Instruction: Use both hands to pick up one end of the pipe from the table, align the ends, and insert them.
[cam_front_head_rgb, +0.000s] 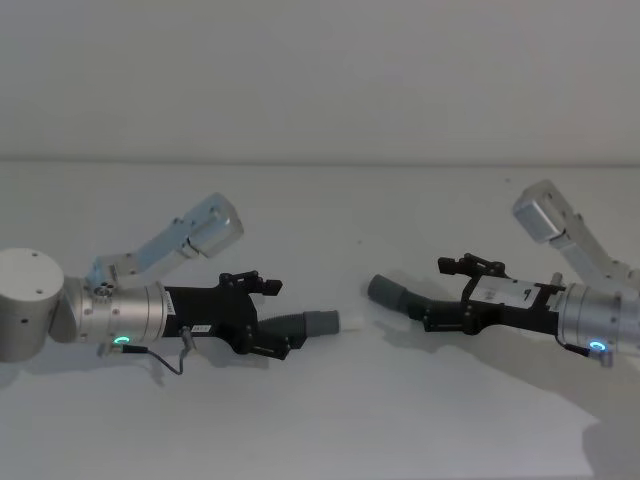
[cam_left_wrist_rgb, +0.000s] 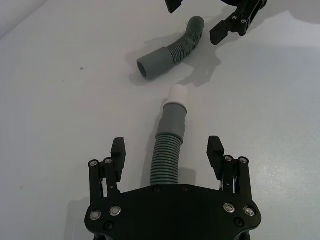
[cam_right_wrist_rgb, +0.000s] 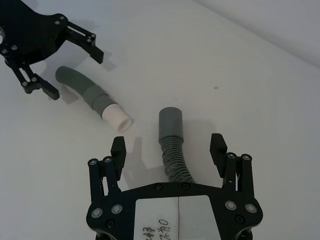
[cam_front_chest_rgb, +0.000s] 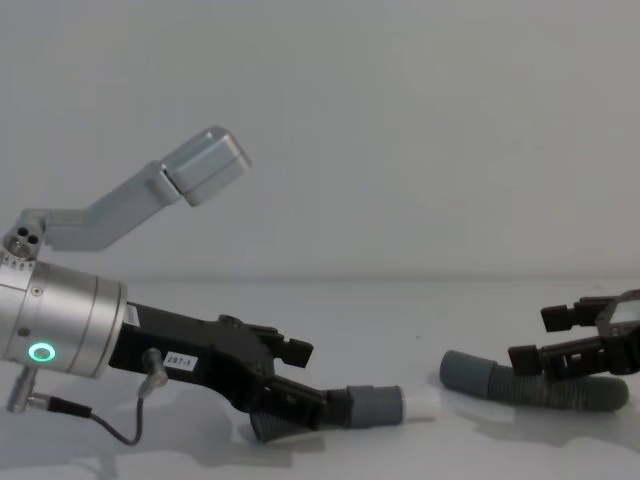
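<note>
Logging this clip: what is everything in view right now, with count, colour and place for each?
Hose piece with white spigot: 1, dark grey, lying on the left of the table, between open fingers.
Hose piece with plain hollow cuff: 1, dark grey, lying on the right, ends apart and not joined.
Table: 1, white, under everything.
Left hand: 1, black with silver wrist, low at left, open astride its hose.
Right hand: 1, black with silver wrist, low at right, open astride its hose.
</note>
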